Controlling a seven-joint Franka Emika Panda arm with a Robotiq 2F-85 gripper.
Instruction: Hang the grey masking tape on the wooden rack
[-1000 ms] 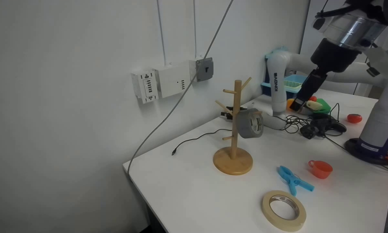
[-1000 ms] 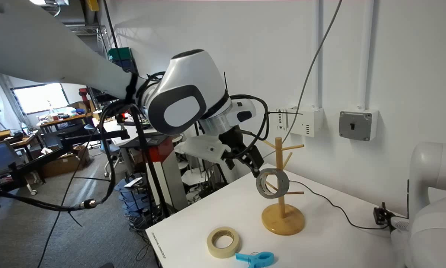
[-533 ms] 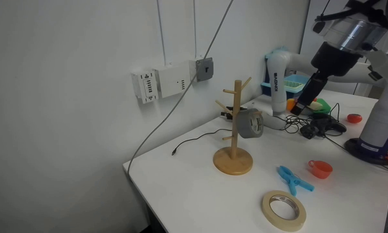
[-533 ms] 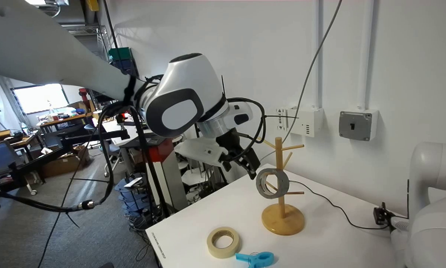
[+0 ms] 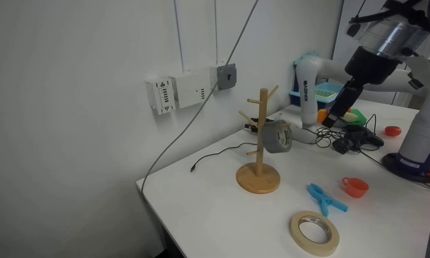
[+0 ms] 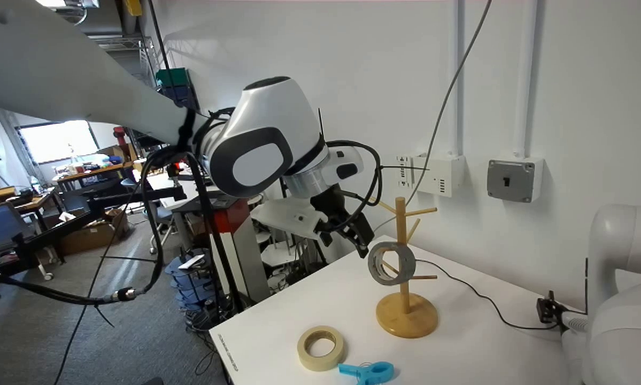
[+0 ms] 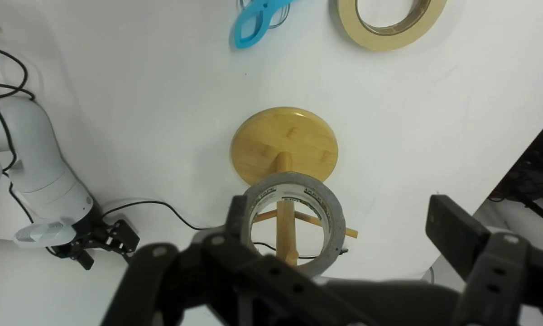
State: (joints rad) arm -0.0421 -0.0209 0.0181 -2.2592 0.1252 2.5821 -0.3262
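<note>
Gaping end effector [image 5: 330, 120], tape [image 5: 271, 139] on rack [image 5: 259, 158], edges apart

In an exterior view, a bright rectangular window [image 6: 53, 140] glares at nine o'clock, a dark grey floor [image 6: 31, 342] lies at eight, a plain white wall [image 6: 395, 64] rises at one, and a smooth white table [image 6: 320, 302] spreads at six.

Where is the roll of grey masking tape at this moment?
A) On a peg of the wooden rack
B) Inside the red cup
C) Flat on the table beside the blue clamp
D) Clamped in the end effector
A: in an exterior view the grey masking tape hangs on a peg of the wooden rack, the peg's end poking out through the roll's hole, while the wrist view shows the end effector open.
</note>
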